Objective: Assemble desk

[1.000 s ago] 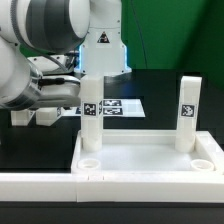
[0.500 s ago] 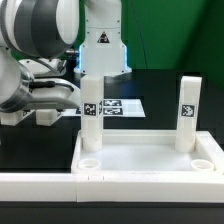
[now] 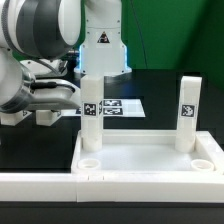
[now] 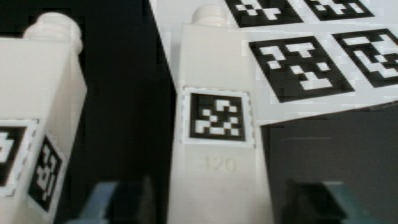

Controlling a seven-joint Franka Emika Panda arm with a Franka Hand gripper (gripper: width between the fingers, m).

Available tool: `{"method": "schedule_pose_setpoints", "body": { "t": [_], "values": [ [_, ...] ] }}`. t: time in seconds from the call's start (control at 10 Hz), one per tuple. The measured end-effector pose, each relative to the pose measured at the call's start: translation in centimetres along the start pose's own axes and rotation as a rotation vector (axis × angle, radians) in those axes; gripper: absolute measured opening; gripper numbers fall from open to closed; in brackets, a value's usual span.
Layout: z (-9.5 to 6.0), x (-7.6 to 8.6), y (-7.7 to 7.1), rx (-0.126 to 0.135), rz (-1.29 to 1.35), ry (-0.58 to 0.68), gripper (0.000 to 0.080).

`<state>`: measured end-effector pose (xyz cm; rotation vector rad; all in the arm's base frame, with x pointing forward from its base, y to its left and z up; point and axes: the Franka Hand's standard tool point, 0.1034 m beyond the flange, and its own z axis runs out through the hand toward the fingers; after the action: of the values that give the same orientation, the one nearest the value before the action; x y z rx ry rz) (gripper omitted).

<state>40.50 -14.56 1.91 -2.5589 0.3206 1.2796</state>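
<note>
The white desk slab [image 3: 150,160] lies at the front with two tagged legs standing upright in its far corner sockets, one on the exterior view's left [image 3: 91,115] and one on its right [image 3: 187,110]. Two loose legs lie on the black table [image 3: 48,116] [image 3: 20,117] under the arm. In the wrist view my gripper [image 4: 217,203] is open and straddles one lying leg [image 4: 217,120]. A dark finger [image 4: 103,197] shows on each side with a gap to the leg. The other loose leg [image 4: 45,110] lies beside it. My gripper's fingers are hidden by the arm in the exterior view.
The marker board [image 3: 122,107] lies flat behind the slab and also shows in the wrist view [image 4: 329,50], just beyond the leg's tip. A long white border rail [image 3: 40,185] runs along the front left. The robot base [image 3: 103,45] stands at the back.
The arm shifted a little toward the exterior view's left between the oldest frame and the one after it. It has shifted slightly back to the right since. The slab and upright legs have not moved.
</note>
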Motion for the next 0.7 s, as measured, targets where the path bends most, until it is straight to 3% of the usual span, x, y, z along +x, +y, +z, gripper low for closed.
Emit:
{"method": "schedule_pose_setpoints", "body": {
  "t": [0.1, 0.7],
  "values": [
    [0.00, 0.00, 0.00, 0.000, 0.000, 0.000, 0.0286],
    [0.00, 0.00, 0.00, 0.000, 0.000, 0.000, 0.0286]
  ]
}}
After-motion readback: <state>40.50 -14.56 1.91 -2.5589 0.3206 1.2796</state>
